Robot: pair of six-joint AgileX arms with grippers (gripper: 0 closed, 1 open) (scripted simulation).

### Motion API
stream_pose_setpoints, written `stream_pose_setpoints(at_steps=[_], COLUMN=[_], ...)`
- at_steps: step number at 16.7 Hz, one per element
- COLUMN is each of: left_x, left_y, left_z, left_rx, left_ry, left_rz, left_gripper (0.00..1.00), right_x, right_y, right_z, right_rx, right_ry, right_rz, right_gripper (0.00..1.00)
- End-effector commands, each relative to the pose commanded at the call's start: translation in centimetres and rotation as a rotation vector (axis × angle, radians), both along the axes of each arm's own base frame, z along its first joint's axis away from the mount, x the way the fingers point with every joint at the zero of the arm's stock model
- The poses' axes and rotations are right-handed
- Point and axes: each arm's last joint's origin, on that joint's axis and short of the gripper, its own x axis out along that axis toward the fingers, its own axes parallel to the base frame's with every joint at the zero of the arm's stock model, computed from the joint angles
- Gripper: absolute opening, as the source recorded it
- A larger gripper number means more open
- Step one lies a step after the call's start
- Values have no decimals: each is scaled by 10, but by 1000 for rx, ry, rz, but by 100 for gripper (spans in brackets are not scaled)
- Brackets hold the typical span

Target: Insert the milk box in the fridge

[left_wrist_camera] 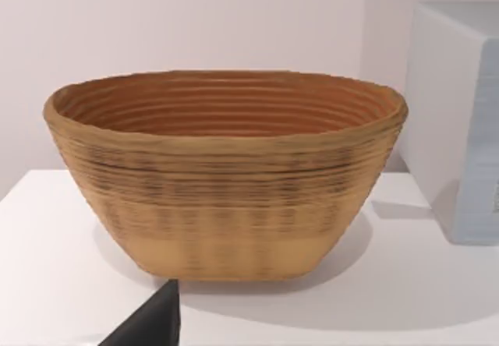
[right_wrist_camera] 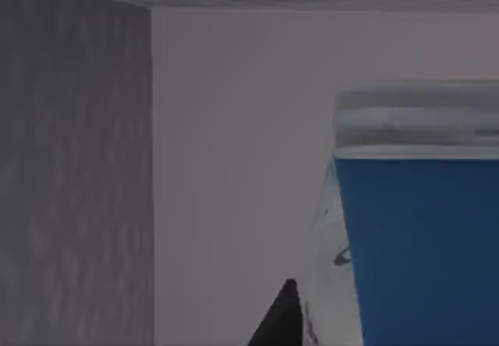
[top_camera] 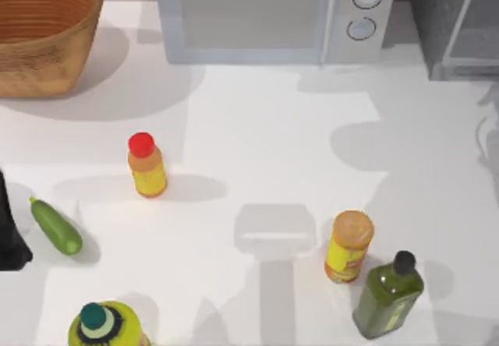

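Observation:
The fridge (top_camera: 433, 19) stands at the table's far right corner, a dark grey cabinet with its pale framed door (top_camera: 471, 30) swung open. In the right wrist view I am inside it: the dark grey side wall (right_wrist_camera: 74, 182), the pale back wall and the ceiling surround me. The milk box (right_wrist_camera: 417, 245), blue with a white edge, sits close in front of that camera. My right gripper (right_wrist_camera: 390, 330) is shut on it, and one black fingertip (right_wrist_camera: 282, 319) lies against its white side. My left arm (top_camera: 9, 237) is parked at the table's left edge.
A woven basket (top_camera: 39, 42) (left_wrist_camera: 226, 182) stands at the far left, and a white microwave (top_camera: 265, 15) sits beside the fridge. On the table are a red-capped bottle (top_camera: 146, 165), a cucumber (top_camera: 56, 226), an orange-lidded jar (top_camera: 348, 246), a green oil bottle (top_camera: 388, 295) and a yellow-green bottle (top_camera: 105, 326).

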Motion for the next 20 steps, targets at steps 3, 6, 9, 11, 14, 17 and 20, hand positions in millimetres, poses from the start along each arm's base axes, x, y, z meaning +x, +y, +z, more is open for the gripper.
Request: stream_pose_setpoints(at_steps=[3,6,9,11,14,17,20], left_x=[0,0,0,0,0,0,0], left_y=[0,0,0,0,0,0,0], left_z=[0,0,0,0,0,0,0], left_rx=[0,0,0,0,0,0,0], left_ry=[0,0,0,0,0,0,0], left_rz=[0,0,0,0,0,0,0], left_gripper=[100,100,100,100,100,100,100], right_x=[21,34,39,39,39,39,39], right_y=[-5,-22,-36,-36,-36,-36,-36], right_z=[-9,-33,-47,-47,-47,-47,-47], right_rx=[9,15,15,15,15,15,15], right_ry=[46,137,188,188,188,188,188], right_rz=[-23,-73,-107,-107,-107,-107,-107], right_gripper=[0,0,0,0,8,30,53])
